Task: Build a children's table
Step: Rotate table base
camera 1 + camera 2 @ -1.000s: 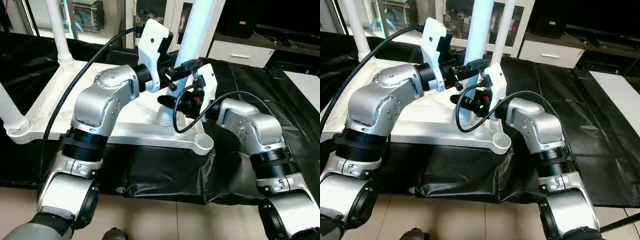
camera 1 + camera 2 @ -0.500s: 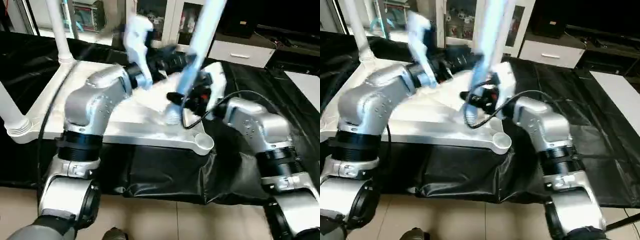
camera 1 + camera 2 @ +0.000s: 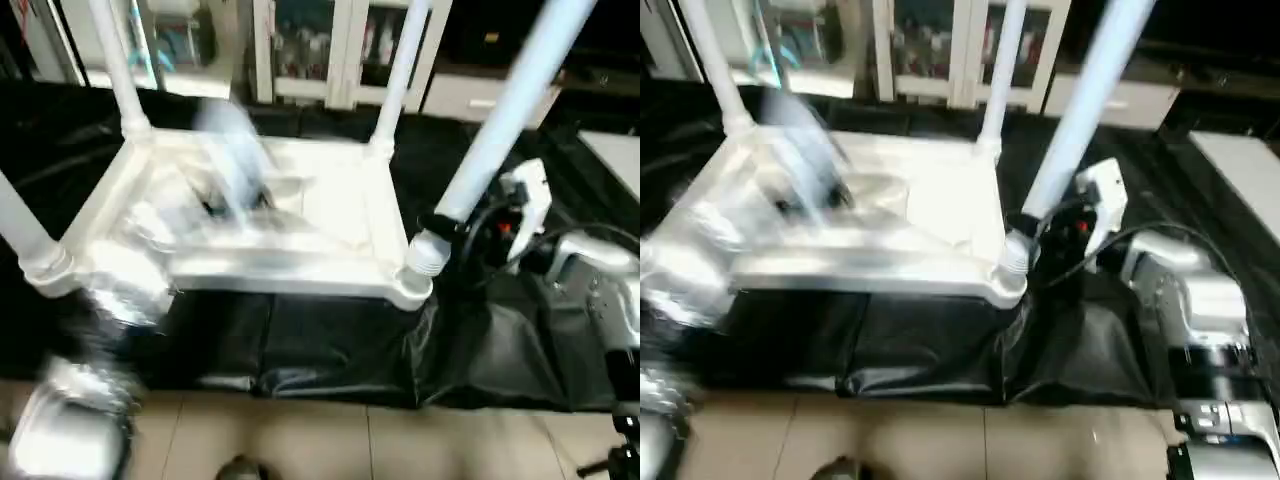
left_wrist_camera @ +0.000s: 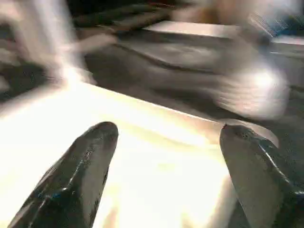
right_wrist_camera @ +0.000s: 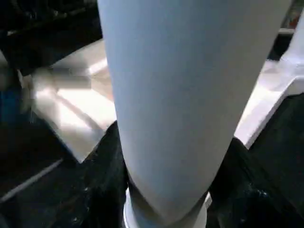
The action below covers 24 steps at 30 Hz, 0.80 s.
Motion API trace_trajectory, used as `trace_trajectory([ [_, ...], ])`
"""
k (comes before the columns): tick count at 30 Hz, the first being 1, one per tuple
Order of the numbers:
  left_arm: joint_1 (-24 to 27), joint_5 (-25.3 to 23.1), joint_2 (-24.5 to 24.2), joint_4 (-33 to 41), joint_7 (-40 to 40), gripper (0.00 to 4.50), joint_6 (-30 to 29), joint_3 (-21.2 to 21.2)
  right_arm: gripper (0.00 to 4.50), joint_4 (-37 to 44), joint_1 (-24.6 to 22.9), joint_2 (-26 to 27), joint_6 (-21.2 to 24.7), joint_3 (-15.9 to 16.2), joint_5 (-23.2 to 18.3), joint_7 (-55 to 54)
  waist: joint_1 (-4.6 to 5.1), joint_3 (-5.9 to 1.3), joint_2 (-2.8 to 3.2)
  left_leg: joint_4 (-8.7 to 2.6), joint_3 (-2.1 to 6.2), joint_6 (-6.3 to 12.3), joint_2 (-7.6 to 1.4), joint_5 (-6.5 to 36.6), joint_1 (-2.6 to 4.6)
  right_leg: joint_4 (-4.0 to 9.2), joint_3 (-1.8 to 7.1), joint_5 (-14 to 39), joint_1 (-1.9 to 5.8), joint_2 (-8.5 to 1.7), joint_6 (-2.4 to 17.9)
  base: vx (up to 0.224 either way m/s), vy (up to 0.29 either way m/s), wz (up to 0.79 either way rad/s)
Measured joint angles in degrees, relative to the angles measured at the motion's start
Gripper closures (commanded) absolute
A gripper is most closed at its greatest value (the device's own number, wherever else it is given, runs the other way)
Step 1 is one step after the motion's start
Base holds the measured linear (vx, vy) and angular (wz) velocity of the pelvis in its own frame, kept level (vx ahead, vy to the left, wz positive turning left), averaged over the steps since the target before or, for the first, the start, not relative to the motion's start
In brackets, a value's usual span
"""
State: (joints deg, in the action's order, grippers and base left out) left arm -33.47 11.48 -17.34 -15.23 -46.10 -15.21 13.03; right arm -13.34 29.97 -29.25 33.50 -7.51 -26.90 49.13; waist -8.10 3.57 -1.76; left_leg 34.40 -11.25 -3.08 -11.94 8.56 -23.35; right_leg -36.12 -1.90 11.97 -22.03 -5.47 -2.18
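1. Tabletop (image 3: pixel 330 215) is lying upside down on a black cloth (image 3: pixel 330 345), three legs standing in their sockets.
2. Right gripper (image 3: pixel 455 228) is clamping the fourth leg (image 3: pixel 500 120), tilted toward 1 o'clock over the near-right socket (image 3: pixel 412 290).
3. Left gripper (image 4: pixel 166 156) is hanging wide open, empty, above the tabletop.
4. Risk: a tilted ribbed end is likely jamming or skidding off the socket rim.

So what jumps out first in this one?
The tilted white leg gripped by the right pincer, its ribbed end at the near right corner socket of the upturned tabletop. Three other legs already stand in their corners, such as the far right one. The left pincer is open over the tabletop.
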Motion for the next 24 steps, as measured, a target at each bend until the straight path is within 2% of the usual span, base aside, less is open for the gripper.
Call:
trace_trajectory([
  [2, -0.95, -0.98, 1.03, -0.86, -1.67, 0.62, 4.62, 2.52, 2.64, 0.69, 0.13, 0.04, -0.76, -1.77, -0.04, -1.76, 0.30, -0.03, -0.05, -0.02, -0.04, -0.02, -0.03, -0.01, 0.16, -0.02, 0.07, -0.06, 0.02, 0.05, 0.10, 0.000, 0.000, 0.00],
  [4, -1.53, -1.78, 1.81, -2.00, -1.89, 0.62, 8.05, 2.91, 2.64, 2.44, -1.38, 0.05, -1.76, -2.93, 0.01, -2.64, 0.62, -0.10, -0.02, -0.15, -0.11, -0.02, -0.01, -0.01, 0.38, -0.01, 0.19, -0.06, 0.11, 0.05, 0.10, 0.000, 0.000, 0.00],
  [7, -1.21, -3.09, 2.61, -4.62, -1.39, 0.62, 10.07, 3.76, 2.64, 4.42, -3.53, 0.38, -1.75, -2.94, -0.04, -2.72, 1.64, -0.08, -0.06, -0.16, -0.13, -0.02, 0.00, -0.01, 0.38, -0.02, 0.25, -0.08, 0.08, 0.06, 0.07, 0.000, 0.000, 0.00],
  [9, -0.84, -3.75, 2.69, -6.04, -2.72, 0.62, 11.28, 4.71, 2.64, 5.10, -3.77, 0.36, -0.96, -2.93, -0.36, -2.68, 2.36, -0.03, -0.54, -0.17, -0.22, -0.01, 0.02, -0.01, 0.34, -0.04, 0.38, -0.12, -0.05, 0.06, 0.03, 0.000, 0.000, 0.00],
  [12, -0.99, -3.88, 2.52, -9.00, -7.05, 0.62, 13.63, 5.40, 2.64, 5.95, -3.64, 0.37, -0.45, -2.95, -0.70, -2.76, 2.83, -0.22, -1.29, -0.17, -0.21, -0.01, 0.00, -0.01, 0.32, 0.00, 0.39, -0.12, -0.11, 0.09, 0.02, 0.000, 0.000, 0.00],
  [16, -1.72, -4.48, 1.63, -14.31, -10.74, 0.62, 14.85, 6.21, 2.64, 6.11, -4.06, 0.96, -0.41, -3.05, -0.78, -3.62, 2.90, -0.22, -1.37, -0.17, -0.40, 0.07, 0.07, 0.03, 0.30, 0.04, 0.68, -0.12, -0.23, 0.07, 0.02, 0.000, 0.000, 0.00],
  [19, -3.21, -6.13, 1.08, -16.59, -11.38, 0.62, 15.82, 7.46, 2.64, 6.37, -5.01, 1.27, -0.36, -3.01, -0.82, -3.71, 2.43, -0.22, -1.36, -0.17, -0.42, 0.09, 0.08, 0.05, 0.27, 0.04, 0.70, -0.12, -0.25, 0.07, 0.03, 0.000, 0.000, 0.00],
  [22, -5.77, -9.88, 1.17, -21.11, -9.60, 0.62, 17.82, 9.40, 2.64, 6.56, -5.18, 1.30, -0.35, -3.02, -0.83, -3.72, 2.30, -0.22, -1.33, -0.17, -0.44, 0.09, 0.08, 0.04, 0.29, 0.02, 0.73, -0.14, -0.25, 0.07, 0.04, 0.000, 0.000, 0.00],
  [24, -7.20, -11.64, 1.99, -24.17, -7.35, 0.62, 18.81, 9.51, 2.64, 6.76, -5.20, 1.39, -0.34, -3.01, -0.83, -3.75, 2.27, -0.20, -1.07, -0.15, -0.45, 0.09, 0.09, 0.05, 0.29, 0.03, 0.76, -0.17, -0.25, 0.07, 0.08, 0.000, 0.000, 0.00],
])
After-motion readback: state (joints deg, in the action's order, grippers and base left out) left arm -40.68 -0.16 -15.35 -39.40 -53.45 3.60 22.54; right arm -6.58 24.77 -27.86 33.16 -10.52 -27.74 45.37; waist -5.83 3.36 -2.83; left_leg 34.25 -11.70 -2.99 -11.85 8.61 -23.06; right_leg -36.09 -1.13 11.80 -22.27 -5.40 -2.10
